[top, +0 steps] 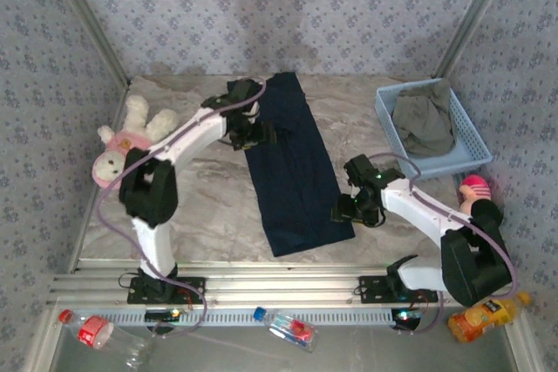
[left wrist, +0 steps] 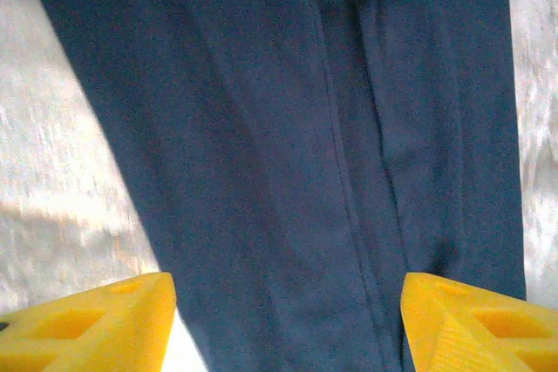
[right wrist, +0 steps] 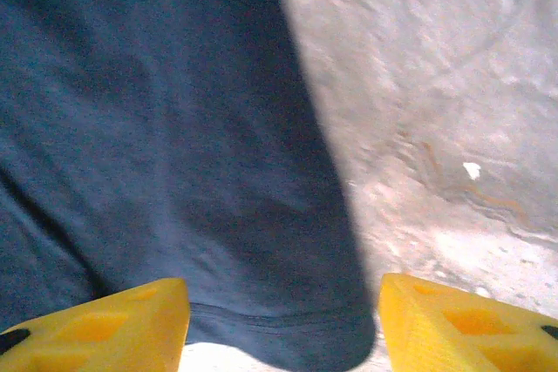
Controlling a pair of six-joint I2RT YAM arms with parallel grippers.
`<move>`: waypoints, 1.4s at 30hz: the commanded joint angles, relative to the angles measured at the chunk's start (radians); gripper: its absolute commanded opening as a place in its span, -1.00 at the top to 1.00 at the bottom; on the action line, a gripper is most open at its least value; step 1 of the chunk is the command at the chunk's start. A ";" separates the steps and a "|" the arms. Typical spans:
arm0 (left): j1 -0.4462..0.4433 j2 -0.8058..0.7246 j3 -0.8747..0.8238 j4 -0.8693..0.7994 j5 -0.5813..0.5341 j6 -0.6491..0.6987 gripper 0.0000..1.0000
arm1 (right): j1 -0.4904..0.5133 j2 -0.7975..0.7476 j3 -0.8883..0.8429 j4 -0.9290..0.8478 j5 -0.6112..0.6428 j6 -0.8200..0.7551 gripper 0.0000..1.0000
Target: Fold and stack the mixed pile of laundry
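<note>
2 garments: navy one (top: 292,167) lies flat, a long strip mid-tabletop (top: 209,206); olive-grey one (top: 425,119) is crumpled in the 1 blue basket (top: 389,124), far right. 2 grippers, both w/ jaws apart, holding nothing: left gripper (left wrist: 288,324) over the navy's far-left edge, right gripper (right wrist: 283,324) at its near-right corner (hem between fingers). Bare tabletop both sides.

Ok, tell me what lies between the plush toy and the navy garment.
In the top view, the left arm crosses over bare table between the plush toy and the navy garment.
</note>
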 commanded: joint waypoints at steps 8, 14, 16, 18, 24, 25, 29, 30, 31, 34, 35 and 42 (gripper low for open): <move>-0.155 -0.339 -0.603 0.241 0.037 -0.389 -0.37 | -0.045 -0.035 -0.111 0.078 -0.091 -0.064 0.09; -0.274 -0.421 -0.701 0.225 0.088 -0.388 -0.32 | -0.018 -0.030 -0.148 0.121 -0.127 -0.033 0.38; -0.314 -0.428 -0.708 0.195 0.091 -0.366 -0.30 | 0.002 -0.029 -0.159 0.133 -0.140 -0.014 0.56; -0.349 -0.437 -0.722 0.192 0.097 -0.360 -0.29 | 0.028 -0.034 -0.167 0.143 -0.160 0.016 0.81; -0.416 -0.453 -0.767 0.174 0.095 -0.365 -0.25 | 0.151 -0.071 -0.166 0.201 -0.187 0.131 1.00; -0.423 -0.459 -0.780 0.174 0.096 -0.370 -0.24 | 0.172 -0.070 -0.166 0.205 -0.182 0.145 1.00; -0.452 -0.481 -0.809 0.192 0.089 -0.398 -0.19 | 0.203 -0.066 -0.179 0.214 -0.171 0.169 1.00; -0.461 -0.482 -0.813 0.191 0.079 -0.401 -0.17 | 0.202 -0.066 -0.182 0.213 -0.170 0.169 1.00; -0.467 -0.477 -0.817 0.191 0.071 -0.405 -0.16 | 0.203 -0.068 -0.185 0.208 -0.168 0.169 1.00; -0.486 -0.466 -0.831 0.196 0.063 -0.422 -0.14 | 0.203 -0.071 -0.185 0.209 -0.167 0.166 1.00; -0.496 -0.463 -0.836 0.199 0.057 -0.430 -0.13 | 0.201 -0.071 -0.182 0.213 -0.168 0.167 1.00; -0.521 -0.426 -0.839 0.284 0.047 -0.477 0.15 | 0.202 -0.069 -0.181 0.220 -0.165 0.164 1.00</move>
